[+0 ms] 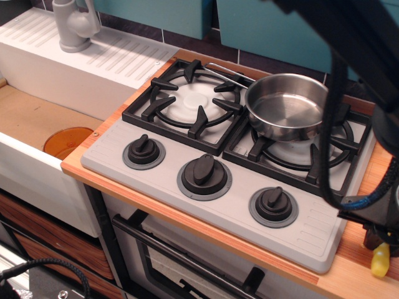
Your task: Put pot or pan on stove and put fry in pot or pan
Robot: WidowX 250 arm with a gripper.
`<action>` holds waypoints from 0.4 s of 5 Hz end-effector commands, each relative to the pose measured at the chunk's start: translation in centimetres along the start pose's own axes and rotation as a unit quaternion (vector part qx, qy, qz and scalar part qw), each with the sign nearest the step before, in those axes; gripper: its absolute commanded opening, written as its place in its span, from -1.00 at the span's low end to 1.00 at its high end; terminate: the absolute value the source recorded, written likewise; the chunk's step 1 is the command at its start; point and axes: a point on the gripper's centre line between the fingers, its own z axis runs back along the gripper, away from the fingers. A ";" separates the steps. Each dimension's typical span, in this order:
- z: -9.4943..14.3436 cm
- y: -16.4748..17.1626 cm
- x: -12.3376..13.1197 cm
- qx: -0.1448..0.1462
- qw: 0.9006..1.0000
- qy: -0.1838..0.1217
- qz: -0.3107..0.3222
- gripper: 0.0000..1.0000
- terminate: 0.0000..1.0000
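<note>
A small, shiny stainless-steel saucepan [288, 106] with straight sides sits on the right-hand black grate of the grey two-burner cooktop [224, 159], its thin wire handle reaching back and left toward the neighbouring burner; the pan is empty. The left burner shows its pale round plate bare, and three black knobs line the front of the cooktop. At the far right edge of the wooden counter [355, 268], just beside the cooktop's front right corner, lies the small yellow plastic fry [379, 260], only its lower end showing beneath the black gripper [378, 235], which hangs right over it. The claw is pinching the fry, though its tips are cut off and dark. A loop of black cable crosses the pan. An orange round disc [67, 141] lies in the sink [37, 112] at left.
</note>
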 end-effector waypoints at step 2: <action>6.8 2.4 3.3 -0.020 1.000 0.016 -0.009 -1.00 -1.00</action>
